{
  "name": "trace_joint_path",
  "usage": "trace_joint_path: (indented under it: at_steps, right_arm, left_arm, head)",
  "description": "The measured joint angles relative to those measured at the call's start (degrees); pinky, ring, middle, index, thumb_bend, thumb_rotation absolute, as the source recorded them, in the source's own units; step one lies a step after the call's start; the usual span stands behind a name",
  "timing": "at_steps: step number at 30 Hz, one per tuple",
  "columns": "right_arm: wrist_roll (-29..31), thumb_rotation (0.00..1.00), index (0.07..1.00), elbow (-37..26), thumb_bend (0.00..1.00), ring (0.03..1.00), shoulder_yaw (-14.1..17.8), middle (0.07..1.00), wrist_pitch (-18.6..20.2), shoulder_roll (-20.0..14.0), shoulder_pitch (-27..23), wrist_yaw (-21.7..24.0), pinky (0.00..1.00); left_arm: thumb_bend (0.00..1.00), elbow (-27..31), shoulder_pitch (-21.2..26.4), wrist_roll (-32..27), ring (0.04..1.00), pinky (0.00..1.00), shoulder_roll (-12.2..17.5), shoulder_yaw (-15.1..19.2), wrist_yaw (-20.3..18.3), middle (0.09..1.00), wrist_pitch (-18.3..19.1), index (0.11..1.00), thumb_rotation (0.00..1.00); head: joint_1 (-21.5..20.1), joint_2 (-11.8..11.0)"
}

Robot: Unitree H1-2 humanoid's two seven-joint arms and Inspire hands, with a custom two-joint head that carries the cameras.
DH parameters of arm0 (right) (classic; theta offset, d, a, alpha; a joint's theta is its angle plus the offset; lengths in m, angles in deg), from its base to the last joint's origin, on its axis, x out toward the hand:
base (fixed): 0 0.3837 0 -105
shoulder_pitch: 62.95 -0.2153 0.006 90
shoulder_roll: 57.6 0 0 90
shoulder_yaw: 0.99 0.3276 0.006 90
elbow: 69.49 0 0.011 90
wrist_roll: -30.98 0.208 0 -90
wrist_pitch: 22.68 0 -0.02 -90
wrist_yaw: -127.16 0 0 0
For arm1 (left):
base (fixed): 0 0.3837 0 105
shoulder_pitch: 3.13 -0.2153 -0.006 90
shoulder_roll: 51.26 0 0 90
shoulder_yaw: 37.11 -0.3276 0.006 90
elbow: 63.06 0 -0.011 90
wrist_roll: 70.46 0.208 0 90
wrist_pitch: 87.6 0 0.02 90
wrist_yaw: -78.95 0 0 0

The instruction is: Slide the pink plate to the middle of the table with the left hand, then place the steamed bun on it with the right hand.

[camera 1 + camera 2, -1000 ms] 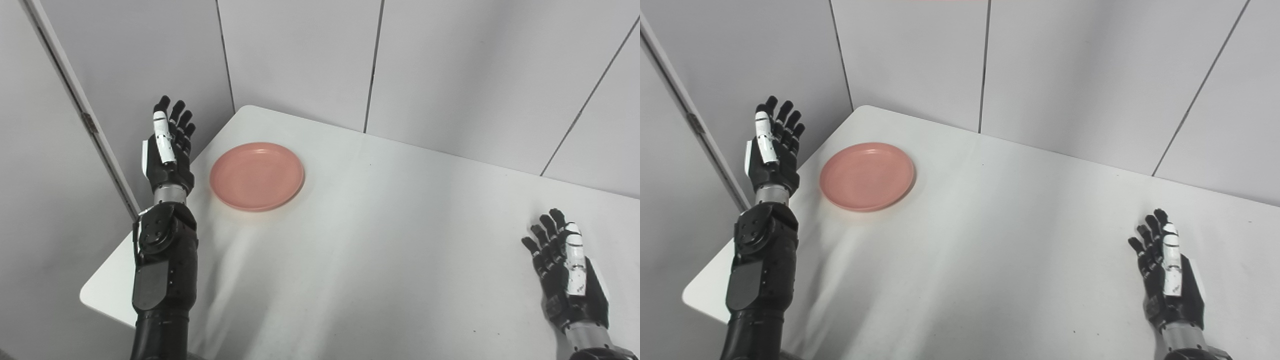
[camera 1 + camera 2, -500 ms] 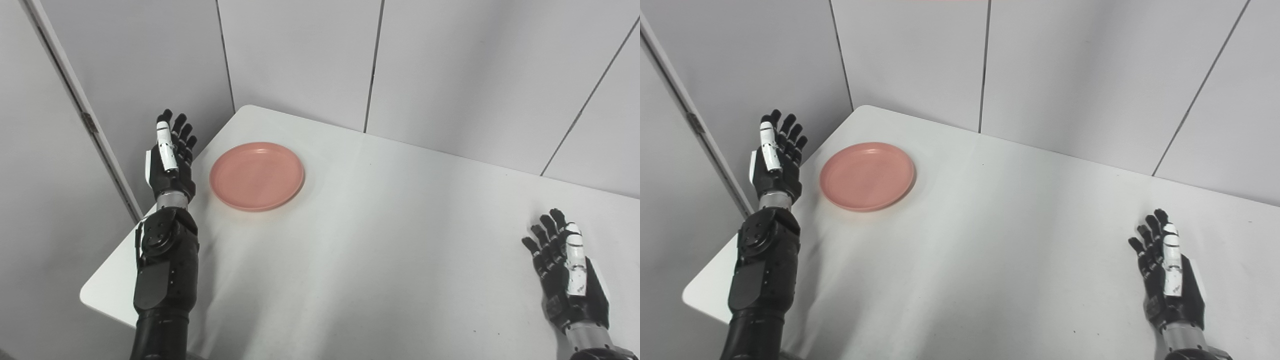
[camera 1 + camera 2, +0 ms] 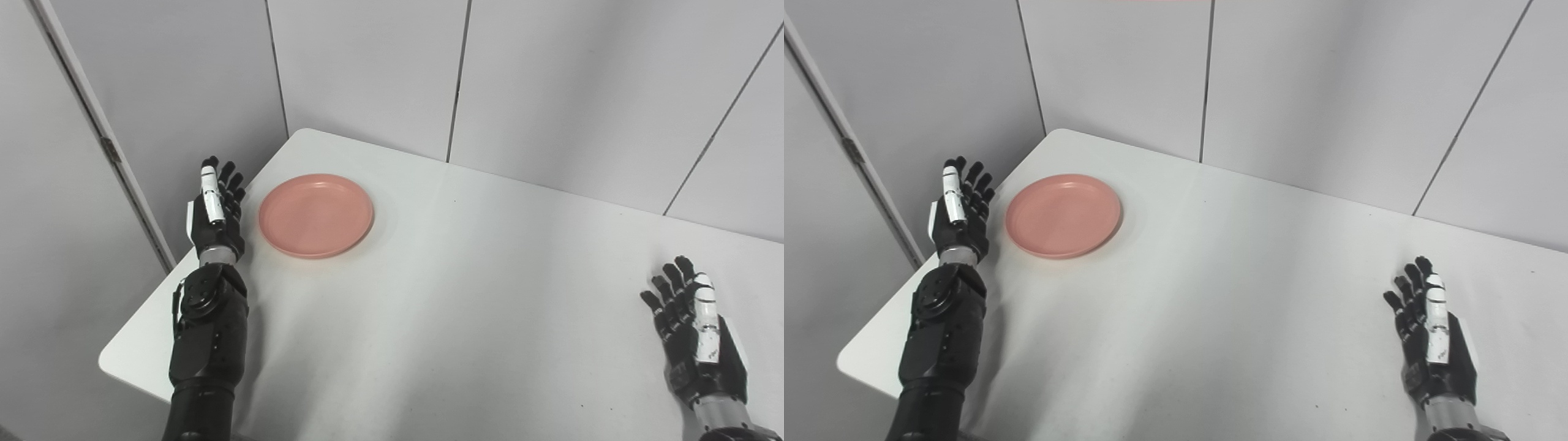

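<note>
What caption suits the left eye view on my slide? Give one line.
Open left hand beside the empty pink plate near the table's left edge; open right hand waits opposite.

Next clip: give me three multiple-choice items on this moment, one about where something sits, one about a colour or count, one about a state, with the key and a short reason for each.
1. Where is the pink plate?
A. At the table's middle
B. Near the table's far left corner, beside the left hand
C. Under the right hand

2. How many steamed buns show on the table?
A. None
B. One
C. Two

3. What state is the left hand in?
A. Shut on the plate
B. Pressed flat on top of the plate
C. Open, holding nothing, just left of the plate's rim

Key: 1 B, the plate lies by the far left corner next to the left hand. 2 A, no bun appears in either view. 3 C, its fingers are extended and apart beside the plate, with nothing between them.
</note>
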Motion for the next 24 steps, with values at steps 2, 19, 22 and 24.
trace_joint_path:
  at_steps: [2,19,22,24]
  right_arm:
    - [0.1,1.00,1.000,0.0,0.09,1.000,0.0,1.000,0.0,0.0,0.0,0.0,1.00]
    - [-0.1,1.00,1.000,-0.8,0.09,1.000,-0.1,1.000,0.1,0.2,0.6,-0.4,1.00]
    - [-0.2,1.00,1.000,-1.0,0.09,1.000,-0.2,1.000,0.1,0.2,0.8,-0.6,1.00]
    - [-0.2,1.00,1.000,-1.1,0.09,1.000,-0.2,1.000,0.2,0.2,0.9,-0.7,1.00]
  left_arm:
    - [0.41,-1.3,0.0,0.1,0.935,0.96,0.2,-0.1,0.0,0.930,-0.2,0.946,1.00]
    - [0.41,-9.0,3.3,0.0,0.907,0.92,2.0,-1.5,-0.9,0.910,-4.4,0.928,1.00]
    - [0.42,-9.9,3.5,0.0,0.907,0.92,2.2,-2.5,-1.5,0.909,-4.9,0.922,1.00]
    - [0.42,-10.3,3.7,0.0,0.912,0.93,2.3,-3.0,-2.1,0.913,-4.9,0.926,1.00]
  head:
    - [0.0,0.1]
    - [-0.4,0.0]
    - [-0.7,-0.1]
    - [-0.8,-0.1]
